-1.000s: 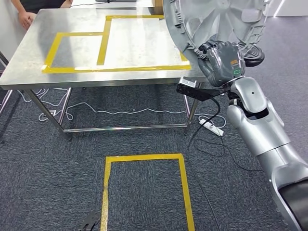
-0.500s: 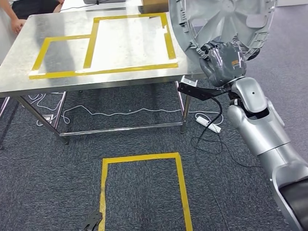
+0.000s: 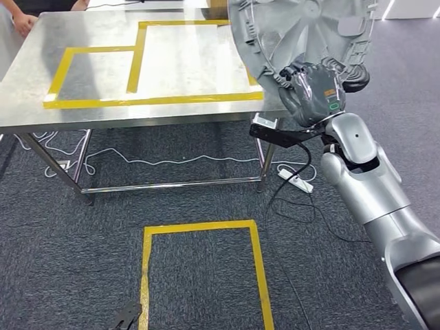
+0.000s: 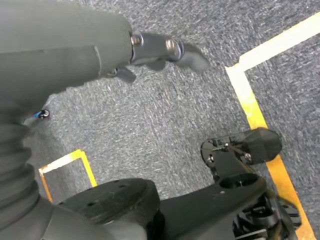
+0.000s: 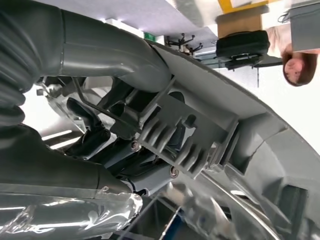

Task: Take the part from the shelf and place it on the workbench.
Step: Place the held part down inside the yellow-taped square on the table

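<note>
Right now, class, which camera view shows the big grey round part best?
The head view: the part appears as a large ribbed disc held at its lower rim by the right hand. The right wrist view shows its ribs only in close-up. The left wrist view looks at carpet.

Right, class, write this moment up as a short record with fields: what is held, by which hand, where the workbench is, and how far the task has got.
Held item: large grey round part, ribbed and vaned
Holding hand: right hand, fingers gripping the part's lower edge
Left hand: left hand, hanging over the carpet, holding nothing
Workbench: steel table with yellow tape outlines, ahead and to the left of the part
Task stage: part carried in the air at the bench's right end, not yet set down
Floor: yellow tape square on grey carpet
</note>
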You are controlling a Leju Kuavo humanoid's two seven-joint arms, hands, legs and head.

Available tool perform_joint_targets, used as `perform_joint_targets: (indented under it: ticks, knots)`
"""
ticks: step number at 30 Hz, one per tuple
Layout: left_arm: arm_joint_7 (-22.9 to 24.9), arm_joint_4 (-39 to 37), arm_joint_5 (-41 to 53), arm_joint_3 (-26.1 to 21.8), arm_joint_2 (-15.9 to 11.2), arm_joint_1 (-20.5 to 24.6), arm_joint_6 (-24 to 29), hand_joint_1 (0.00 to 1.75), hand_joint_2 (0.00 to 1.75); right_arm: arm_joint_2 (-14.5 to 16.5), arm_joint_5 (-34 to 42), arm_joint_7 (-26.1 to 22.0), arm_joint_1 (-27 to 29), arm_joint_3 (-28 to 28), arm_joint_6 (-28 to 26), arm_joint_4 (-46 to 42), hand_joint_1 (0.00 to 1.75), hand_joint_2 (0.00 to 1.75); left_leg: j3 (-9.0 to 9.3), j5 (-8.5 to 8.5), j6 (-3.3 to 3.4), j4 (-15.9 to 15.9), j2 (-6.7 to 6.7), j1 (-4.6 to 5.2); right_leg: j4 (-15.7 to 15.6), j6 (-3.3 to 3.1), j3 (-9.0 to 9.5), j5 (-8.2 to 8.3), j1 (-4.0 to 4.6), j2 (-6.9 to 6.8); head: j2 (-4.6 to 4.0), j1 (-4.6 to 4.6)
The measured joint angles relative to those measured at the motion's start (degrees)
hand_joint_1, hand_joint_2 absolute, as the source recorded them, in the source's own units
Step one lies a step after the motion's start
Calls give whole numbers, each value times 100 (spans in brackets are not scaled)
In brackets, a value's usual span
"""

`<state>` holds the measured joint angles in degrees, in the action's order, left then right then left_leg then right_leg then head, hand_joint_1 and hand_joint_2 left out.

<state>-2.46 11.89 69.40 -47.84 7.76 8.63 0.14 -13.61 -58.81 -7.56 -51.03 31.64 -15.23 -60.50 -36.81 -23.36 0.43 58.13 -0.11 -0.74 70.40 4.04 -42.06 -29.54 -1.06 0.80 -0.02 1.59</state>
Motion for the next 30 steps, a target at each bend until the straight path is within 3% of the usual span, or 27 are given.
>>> perform_joint_targets:
  ticks: [1, 2, 3, 5, 7, 8, 12, 14, 16, 17, 18, 19, 21, 22, 24, 27, 28, 30]
  knots:
    - [1, 0, 1, 0, 1, -9, -1, 0, 175, -1, -1, -7, 16, 2, -1, 1, 175, 175, 14, -11, 12, 1, -1, 6, 343, 3, -171, -109, 1, -2, 0, 1]
    - [2, 0, 1, 0, 0, -18, -1, 0, 175, -1, -1, -12, 30, 3, -1, 2, 175, 175, 33, -24, 17, 2, -1, 10, 514, 4, -269, -110, 1, -4, 0, 2]
    - [3, 0, 2, 0, 0, -25, -1, 0, 175, -1, -1, -16, 38, 3, 0, 2, 175, 175, 58, -41, 18, 3, -3, 13, 459, 2, -264, 5, 1, -8, 0, 3]
    - [3, 0, 4, 0, 2, -25, -1, 0, 175, -1, 4, -18, 33, -2, 0, 2, 175, 175, 118, -85, -9, 9, -11, 14, -215, -11, 18, 441, 1, -33, 0, 4]
    - [3, 0, 6, 0, 2, -17, -1, 0, 175, 0, 7, -19, 4, -6, -5, 0, 175, 175, 145, -125, -62, 26, -17, 35, -876, -39, 344, 674, 19, -60, 1, -1]
    - [3, 0, 6, 0, 0, -14, -1, 0, 175, 1, 7, -20, -6, -5, -9, -1, 175, 175, 144, -134, -89, 30, -17, 45, -1021, -60, 420, 680, 29, -63, 1, -6]
    - [3, 0, 6, -2, -1, -4, -3, 0, 175, -4, 9, -23, -9, -7, -16, -2, 175, 175, 106, -210, -211, 101, -4, 37, -1080, -187, 449, 640, 22, -31, 1, -29]
    - [2, 0, 6, -2, -1, -1, -3, 0, 175, -5, 14, -17, -5, -10, -17, -2, 175, 175, -128, -471, -273, 571, -1, 28, -1100, -234, 467, 636, 4, -29, 0, -55]
    - [3, 0, 6, -2, -1, -8, -3, 0, 175, -5, 14, -14, 20, -7, -18, -1, 175, 175, -520, -767, -310, 1306, -1, 22, -1101, -255, 476, 623, 1, -24, 0, -69]
    - [3, 0, 6, -2, 0, -14, -3, 0, 175, -5, 13, -15, 40, -4, -18, -1, 175, 175, -661, -796, -316, 1534, 0, 20, -1100, -259, 485, 614, 0, -18, 0, -70]
    - [3, 0, 6, -2, 1, -19, -3, 0, 175, -5, 13, -18, 57, -1, -17, 0, 175, 175, -715, -712, -314, 1576, 0, 20, -1099, -256, 500, 603, -2, -11, 0, -69]
    - [3, 0, 6, -2, 1, -22, -3, 0, 175, -5, 13, -20, 69, 1, -17, 0, 175, 175, -667, -524, -306, 1406, 0, 19, -1099, -247, 519, 590, -7, -4, 0, -70]
    - [2, -1, 6, -2, 2, -22, -3, 0, 175, -5, 12, -24, 71, 1, -17, -1, 175, 175, -380, -78, -292, 711, -1, 17, -1093, -203, 559, 554, -8, 5, 0, -73]
    - [2, -1, 5, -2, 4, -21, -4, 0, 175, -5, 11, -22, 64, -1, -18, -2, 175, 175, -238, 37, -269, 383, -4, 16, -1083, -176, 564, 538, 2, 12, 1, -80]
    - [3, -1, 4, -2, 10, -23, -5, 0, 175, -5, 9, -19, 50, -3, -19, -2, 175, 175, -108, 50, -204, 85, -10, 21, -1090, -122, 565, 521, 29, 18, 0, -88]
    - [3, 0, 1, -4, -1, -29, -5, 0, 175, -4, 10, -18, 46, -4, -20, -2, 175, 175, -83, 14, -73, 45, -13, 15, -1069, -44, 556, 454, 20, 2, 0, -81]
    - [2, 0, 0, -5, -2, -27, -5, 0, 175, -4, 11, -22, 45, -2, -20, -2, 175, 175, -68, 11, -35, 36, -14, 8, -910, -26, 488, 346, 21, -9, 0, -69]
    - [1, 0, -1, -7, -1, -27, -5, 0, 175, -3, 10, -29, 50, 2, -20, -2, 175, 175, -40, -5, 18, 31, -19, 12, -250, -21, 190, 16, 31, -27, 0, -47]
